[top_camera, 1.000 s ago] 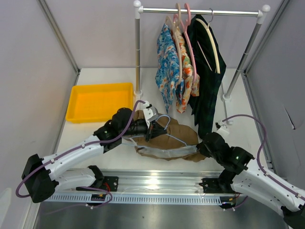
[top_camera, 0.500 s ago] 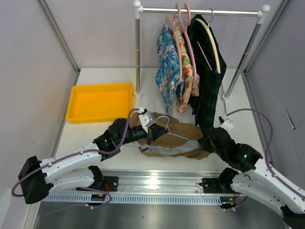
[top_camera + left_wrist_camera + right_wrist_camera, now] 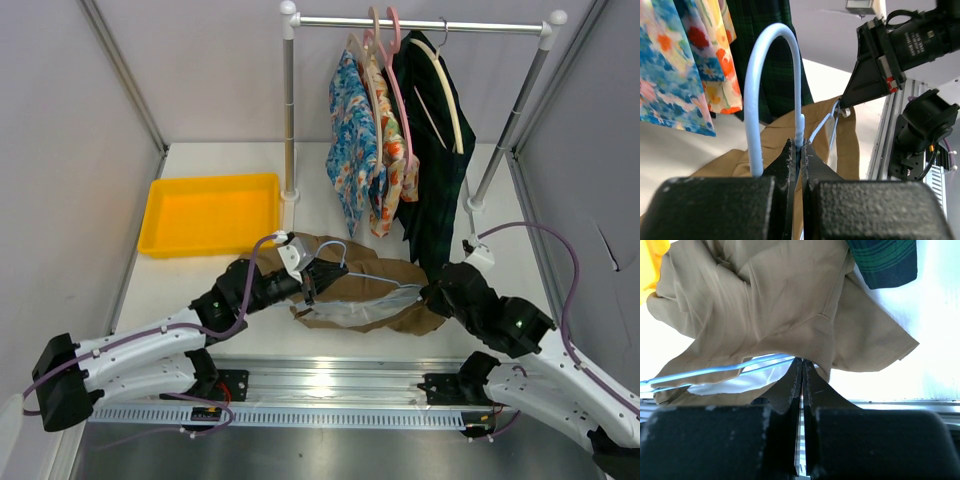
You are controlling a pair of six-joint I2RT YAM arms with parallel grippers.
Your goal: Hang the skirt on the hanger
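white table [image 3: 150,275], yellow tray [image 3: 210,215] at the back left, rack post [image 3: 290,195] planted just right of the tray, tan skirt [image 3: 380,278] slumped further right of the tray, nearer the front

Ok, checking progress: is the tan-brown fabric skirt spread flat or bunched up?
Bunched: the tan-brown fabric skirt shows creased, overlapping folds, with its whitish lining exposed.

Most of hanger [image 3: 740,365] visible against skirt [image 3: 765,295] folds; its left end cut by frame edge.

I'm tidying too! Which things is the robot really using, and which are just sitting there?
Using: skirt, blue wire hanger, left gripper, right gripper.

Just there: yellow tray, floral garments, green plaid garment, pink hanger, cream hanger, clothes rail.
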